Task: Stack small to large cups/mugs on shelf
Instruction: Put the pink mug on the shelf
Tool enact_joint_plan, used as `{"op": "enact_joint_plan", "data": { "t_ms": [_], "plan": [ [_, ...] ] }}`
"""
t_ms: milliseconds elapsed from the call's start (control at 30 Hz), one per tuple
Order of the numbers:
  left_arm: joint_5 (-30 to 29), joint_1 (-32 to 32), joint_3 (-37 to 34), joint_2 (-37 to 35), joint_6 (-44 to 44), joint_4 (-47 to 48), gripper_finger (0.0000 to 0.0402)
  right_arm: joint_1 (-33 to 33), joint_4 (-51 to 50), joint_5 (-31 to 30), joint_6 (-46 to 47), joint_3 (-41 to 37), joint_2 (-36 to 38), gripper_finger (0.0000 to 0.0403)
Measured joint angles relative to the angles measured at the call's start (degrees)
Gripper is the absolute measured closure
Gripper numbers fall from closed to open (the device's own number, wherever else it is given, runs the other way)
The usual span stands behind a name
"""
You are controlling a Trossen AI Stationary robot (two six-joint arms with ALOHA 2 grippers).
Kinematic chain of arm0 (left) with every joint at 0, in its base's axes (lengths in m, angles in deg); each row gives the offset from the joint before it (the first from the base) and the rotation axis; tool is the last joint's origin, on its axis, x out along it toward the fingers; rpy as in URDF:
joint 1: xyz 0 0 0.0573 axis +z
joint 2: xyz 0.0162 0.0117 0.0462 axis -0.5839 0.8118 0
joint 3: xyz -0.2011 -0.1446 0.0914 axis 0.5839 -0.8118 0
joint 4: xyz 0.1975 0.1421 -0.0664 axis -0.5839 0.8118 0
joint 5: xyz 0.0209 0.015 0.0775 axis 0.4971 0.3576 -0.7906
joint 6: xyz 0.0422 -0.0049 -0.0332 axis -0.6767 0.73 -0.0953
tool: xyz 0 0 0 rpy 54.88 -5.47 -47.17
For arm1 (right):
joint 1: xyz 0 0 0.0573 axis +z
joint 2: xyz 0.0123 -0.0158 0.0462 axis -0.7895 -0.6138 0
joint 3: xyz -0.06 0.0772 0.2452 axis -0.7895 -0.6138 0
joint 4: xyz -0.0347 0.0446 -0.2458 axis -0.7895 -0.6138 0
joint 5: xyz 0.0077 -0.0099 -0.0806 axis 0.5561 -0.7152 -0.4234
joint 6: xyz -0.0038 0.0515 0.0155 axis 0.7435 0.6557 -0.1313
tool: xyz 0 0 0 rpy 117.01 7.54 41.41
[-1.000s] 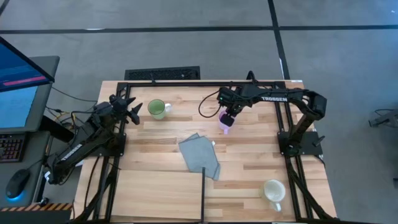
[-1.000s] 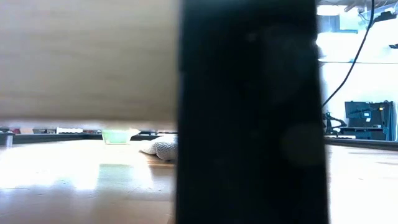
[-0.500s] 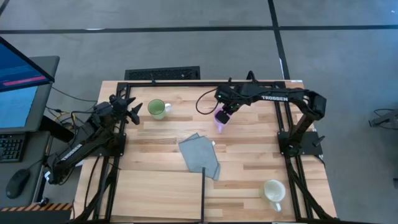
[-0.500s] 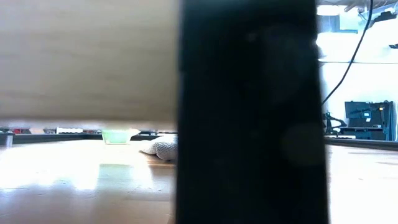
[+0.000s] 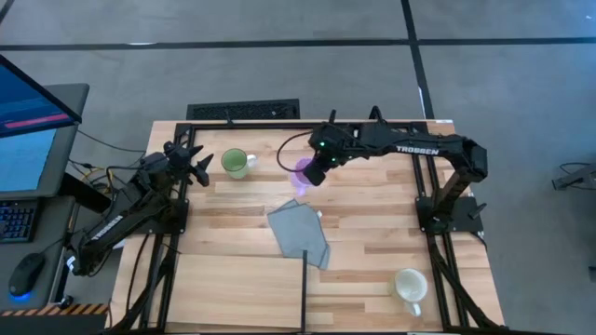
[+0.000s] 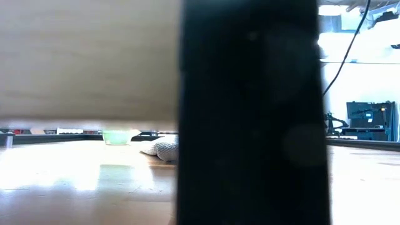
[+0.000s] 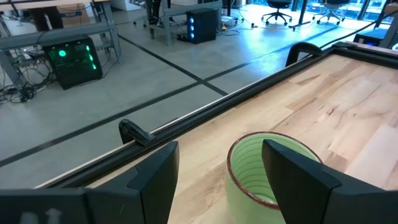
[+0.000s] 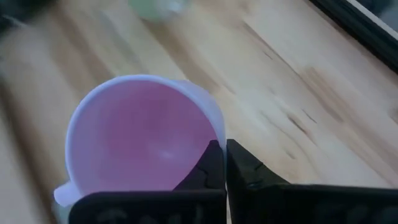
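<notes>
My right gripper [image 5: 317, 173] is shut on the light purple mug [image 5: 303, 170] over the far middle of the table; the mug fills the right wrist view [image 8: 137, 137], mouth up. The green mug [image 5: 235, 163] stands upright on its base at the far left. My left gripper [image 5: 197, 166] is open just left of it; in the left wrist view its fingers stand apart with the green mug [image 7: 273, 171] ahead of them, untouched. The cream-white mug [image 5: 410, 287] stands on the table top at the near right. My right gripper pinches the purple mug's rim wall [image 8: 217, 138], with one finger [image 8: 205, 169] inside the mug and one [image 8: 249, 169] outside. The fingers come from above, pointing down. The mug hangs upright below them, mouth up; whether its base is clear of the table does not show.
A grey folded cloth [image 5: 300, 233] lies mid-table, also seen in the low view [image 6: 164, 149]. A black upright post [image 6: 250, 112] blocks much of the low view. Black frame rails [image 5: 279, 124] edge the table's far side.
My right gripper has carried the purple mug toward the table's left edge, closer to the green mug, staying shut on its rim. The mug has stayed upright.
</notes>
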Motion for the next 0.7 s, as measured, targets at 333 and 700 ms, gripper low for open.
{"op": "enact_joint_plan", "data": {
  "t_ms": [333, 700],
  "plan": [
    [0.0, 0.0, 0.0, 0.0, 0.7, 0.0, 0.0179, 5.8, 3.8, -1.7, 4.7, 3.4, 0.0, 0.0397],
    [0.1, 0.0, 0.0, 0.0, 1.0, 0.2, 0.0179, 8.0, 8.6, -1.4, 3.0, 5.0, -7.2, 0.0397]
  ]
}}
